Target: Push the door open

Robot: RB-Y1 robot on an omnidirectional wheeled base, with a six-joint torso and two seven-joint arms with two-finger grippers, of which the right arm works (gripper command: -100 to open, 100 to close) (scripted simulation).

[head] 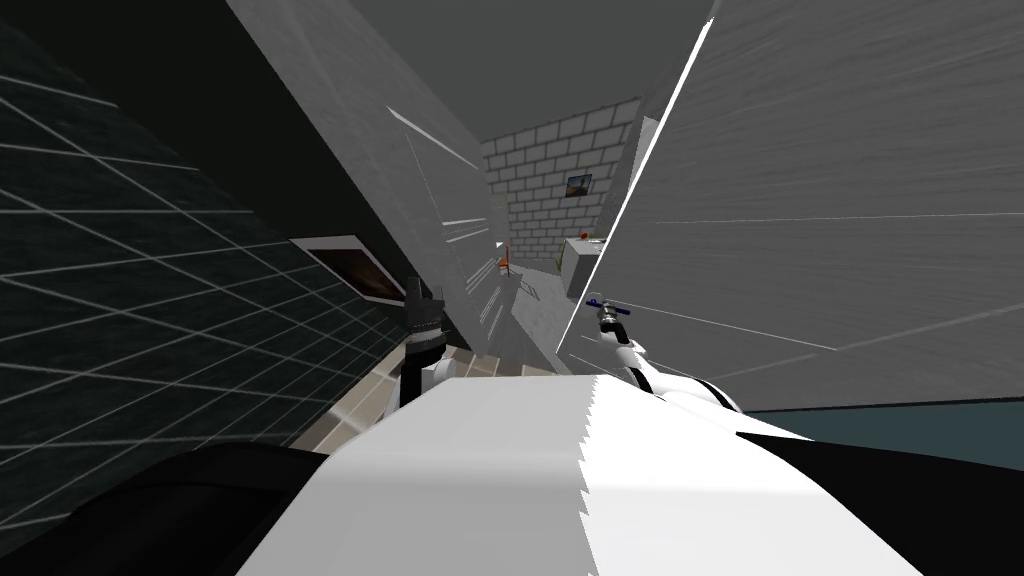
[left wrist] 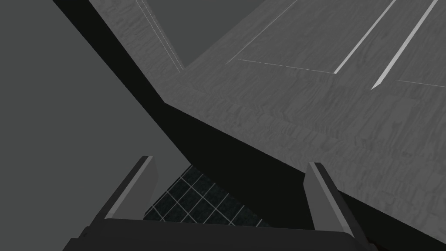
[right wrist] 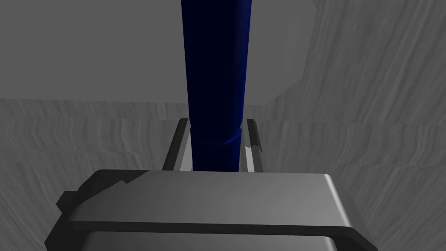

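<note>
The grey panelled door (head: 820,220) fills the right of the head view, swung ajar, with a gap beside its white edge showing a room beyond. Its dark blue lever handle (head: 608,305) sits near that edge. My right gripper (head: 606,312) is at the handle; in the right wrist view the gripper (right wrist: 217,144) is shut on the blue handle (right wrist: 216,74), fingers pressing its sides, grey door surface (right wrist: 370,130) behind. My left gripper (head: 420,292) hangs by the grey door frame (head: 400,170) on the left. In the left wrist view that gripper (left wrist: 231,191) stands open with nothing between its fingers.
A dark tiled wall (head: 130,280) runs along the left with a white-framed picture (head: 352,266). Through the gap I see a brick wall (head: 545,170), a small orange chair (head: 505,264) and a white cabinet (head: 582,262). Beige floor tiles (head: 360,410) lie below.
</note>
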